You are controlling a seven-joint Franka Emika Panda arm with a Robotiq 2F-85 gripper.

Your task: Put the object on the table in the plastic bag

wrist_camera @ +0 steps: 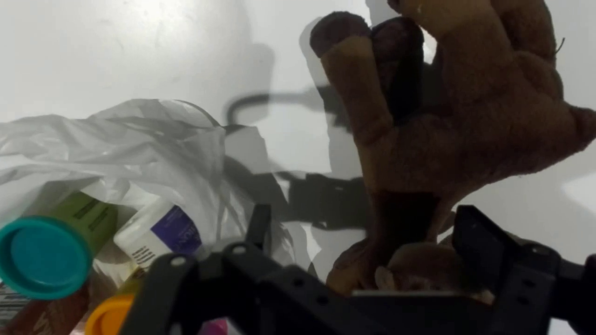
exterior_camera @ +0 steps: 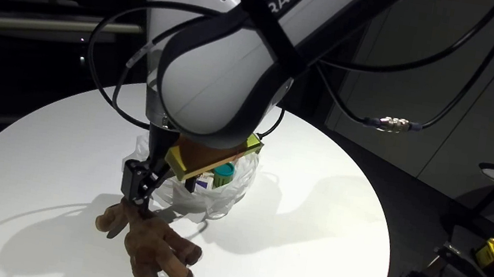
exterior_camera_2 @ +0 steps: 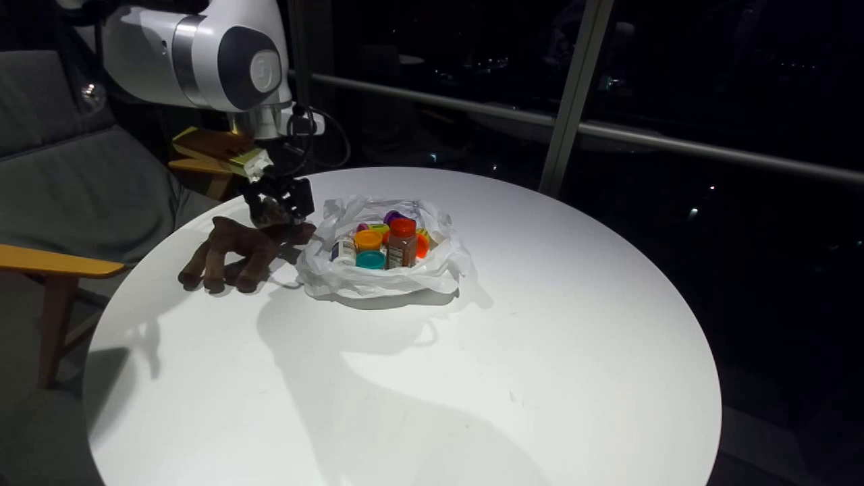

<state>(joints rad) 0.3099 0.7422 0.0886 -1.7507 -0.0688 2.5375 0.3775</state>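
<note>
Wrist view | plush toy (wrist_camera: 456, 146): brown, dark-footed | plastic bag (wrist_camera: 153, 149): whitish, wrinkled

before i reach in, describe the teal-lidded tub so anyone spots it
On the round white table sits a crumpled plastic bag. Inside, beside a white container, is a green tub. It alone is teal on top, unlike the orange-lidded tub nearby.

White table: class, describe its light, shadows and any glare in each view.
In both exterior views, broad shadows spread over the brightly lit table; in the wrist view, a pale glare patch sits near the picture's top left, and a dark shadow falls between the plastic bag and the brown plush.
</note>
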